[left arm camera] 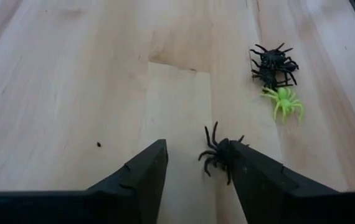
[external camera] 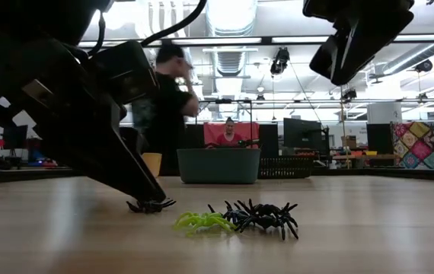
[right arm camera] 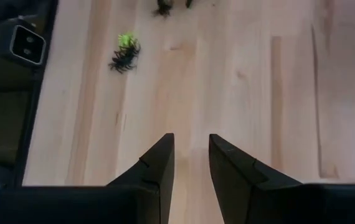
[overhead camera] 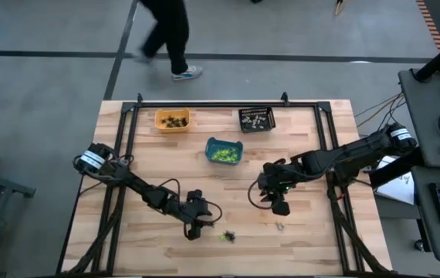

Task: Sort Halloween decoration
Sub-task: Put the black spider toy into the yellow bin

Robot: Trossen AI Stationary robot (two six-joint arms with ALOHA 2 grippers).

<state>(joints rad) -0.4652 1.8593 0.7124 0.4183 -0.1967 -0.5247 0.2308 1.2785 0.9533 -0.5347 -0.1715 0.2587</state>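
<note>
black spider (left arm camera: 218, 155) touching left end effector (left arm camera: 196, 165) finger, left wrist and low views.

Evenly lit from ceiling lamps (external camera: 231, 15) glaring above the table (external camera: 369, 228); soft, faint shadows under the spiders (external camera: 261, 217); near arm blurred, backlit, nearly black.

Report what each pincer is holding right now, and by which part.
Nothing is held. The left pincer is open on the table, one finger touching a small black plastic spider that is not clamped. The right pincer hangs open and empty above the wood.
</note>
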